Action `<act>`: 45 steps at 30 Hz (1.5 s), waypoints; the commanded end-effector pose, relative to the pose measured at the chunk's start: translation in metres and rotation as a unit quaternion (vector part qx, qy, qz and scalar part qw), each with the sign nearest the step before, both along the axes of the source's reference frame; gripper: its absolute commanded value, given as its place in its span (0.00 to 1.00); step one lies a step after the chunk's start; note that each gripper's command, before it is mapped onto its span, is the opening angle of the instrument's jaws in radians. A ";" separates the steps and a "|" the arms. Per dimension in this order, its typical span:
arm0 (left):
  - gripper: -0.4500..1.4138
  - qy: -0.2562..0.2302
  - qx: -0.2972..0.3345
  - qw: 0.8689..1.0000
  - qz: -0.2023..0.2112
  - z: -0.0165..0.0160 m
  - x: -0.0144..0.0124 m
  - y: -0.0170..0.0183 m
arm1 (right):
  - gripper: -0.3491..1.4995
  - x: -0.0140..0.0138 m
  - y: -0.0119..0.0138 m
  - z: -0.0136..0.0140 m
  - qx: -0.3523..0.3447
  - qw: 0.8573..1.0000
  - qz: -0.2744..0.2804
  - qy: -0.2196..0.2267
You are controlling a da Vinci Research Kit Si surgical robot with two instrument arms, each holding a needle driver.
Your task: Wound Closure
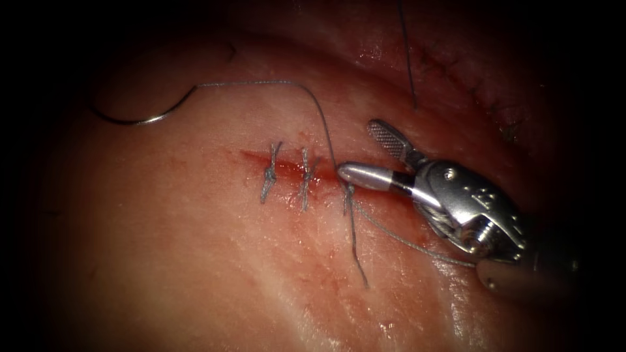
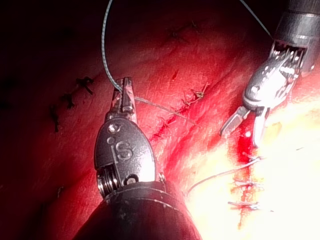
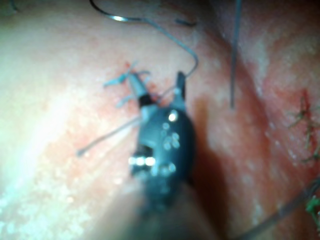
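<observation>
The curved needle (image 1: 140,118) lies free on the tissue (image 1: 195,261), far left of the cut (image 1: 287,171) and not in it; it also shows in the right wrist view (image 3: 117,18). Its thread (image 1: 306,98) arcs right and drops into the cut at the third stitch (image 1: 349,192). My right tool (image 1: 355,148) hovers at that stitch, jaws open and holding nothing (image 3: 157,80). In the left wrist view my left tool (image 2: 125,84) is shut on a strand of thread (image 2: 104,40), away from the cut, and the right tool (image 2: 241,137) stands open.
Two tied stitches (image 1: 268,173) (image 1: 305,177) cross the cut's left part. A thread tail (image 1: 357,254) trails toward the front, and another strand (image 1: 417,246) runs under the right tool. A loose strand (image 1: 407,52) hangs at the back. Red fluid lines the cut.
</observation>
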State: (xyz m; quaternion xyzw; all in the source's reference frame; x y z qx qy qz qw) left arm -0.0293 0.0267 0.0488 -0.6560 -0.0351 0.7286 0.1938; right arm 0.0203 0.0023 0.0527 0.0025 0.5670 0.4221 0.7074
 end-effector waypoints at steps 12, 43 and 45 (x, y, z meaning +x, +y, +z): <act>0.14 0.018 0.029 0.999 -0.005 0.0096 -0.0029 -0.0006 | 0.99 -0.0038 -0.0028 -0.0008 -0.004 1.000 0.015 -0.027; 0.77 0.083 0.158 0.983 -0.051 0.0097 0.0223 0.0001 | 0.98 0.0006 -0.0044 -0.0008 -0.011 1.000 -0.016 0.004; 0.76 0.086 0.158 0.982 -0.057 0.0102 0.0218 0.0007 | 0.97 0.0005 -0.0042 -0.0010 -0.010 1.000 -0.025 0.011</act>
